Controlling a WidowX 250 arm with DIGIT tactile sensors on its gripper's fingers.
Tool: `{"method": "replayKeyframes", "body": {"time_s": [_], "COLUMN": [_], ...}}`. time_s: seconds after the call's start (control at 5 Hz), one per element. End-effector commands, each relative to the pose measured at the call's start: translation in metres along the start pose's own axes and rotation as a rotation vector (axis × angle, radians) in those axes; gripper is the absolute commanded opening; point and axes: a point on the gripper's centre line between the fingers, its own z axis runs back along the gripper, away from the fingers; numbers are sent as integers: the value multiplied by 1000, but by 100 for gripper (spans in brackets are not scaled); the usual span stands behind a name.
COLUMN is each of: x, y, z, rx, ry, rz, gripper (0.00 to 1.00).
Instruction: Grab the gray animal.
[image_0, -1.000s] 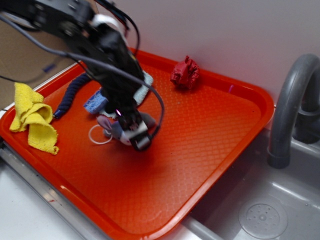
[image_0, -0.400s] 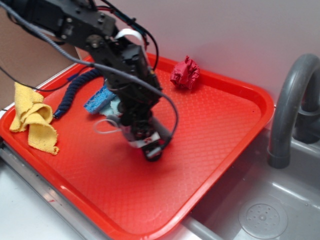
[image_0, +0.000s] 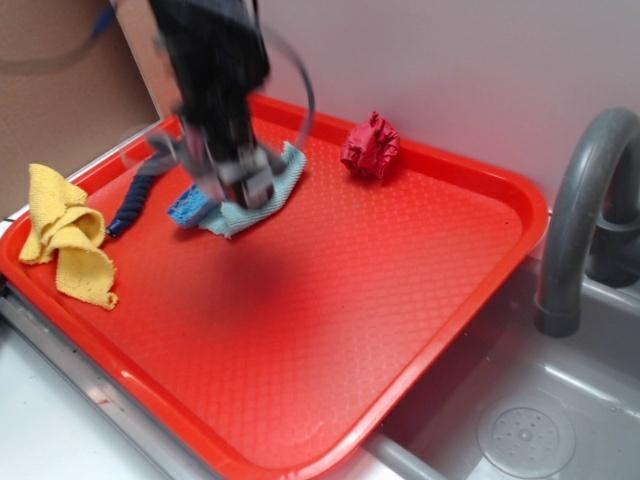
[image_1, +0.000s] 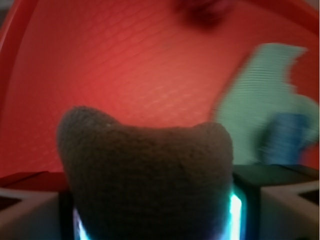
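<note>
The wrist view is filled by the gray animal (image_1: 145, 170), a fuzzy gray plush lump with two rounded bumps on top. It is wedged between my two fingers (image_1: 30, 202), and my gripper (image_1: 152, 205) is shut on it. From the exterior view my gripper (image_0: 243, 180) hangs blurred with motion above the back left of the red tray (image_0: 520, 215), over the light blue cloth (image_0: 268, 192). The plush itself is hard to make out there, hidden by the arm and the blur.
On the tray lie a yellow cloth (image_0: 65, 240) at the left edge, a dark blue cord (image_0: 135, 195), a blue sponge-like piece (image_0: 188, 207) beside the cloth, and a dark red wad (image_0: 370, 147) at the back. A gray faucet (image_0: 580, 210) and sink (image_0: 520, 430) stand at the right.
My gripper has risen from the tray's middle and swung back toward the left, carrying the gray animal off the tray floor. The light blue cloth shows again.
</note>
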Motion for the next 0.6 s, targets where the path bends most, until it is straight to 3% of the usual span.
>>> {"method": "replayKeyframes", "body": {"time_s": [0.0, 0.2, 0.4], "x": [-45, -66, -52], "y": [60, 83, 90], "z": [114, 140, 134], "rx": [10, 62, 29], "ry": [-101, -140, -90], "rz": [223, 308, 146], "gripper": [0, 0, 22]}}
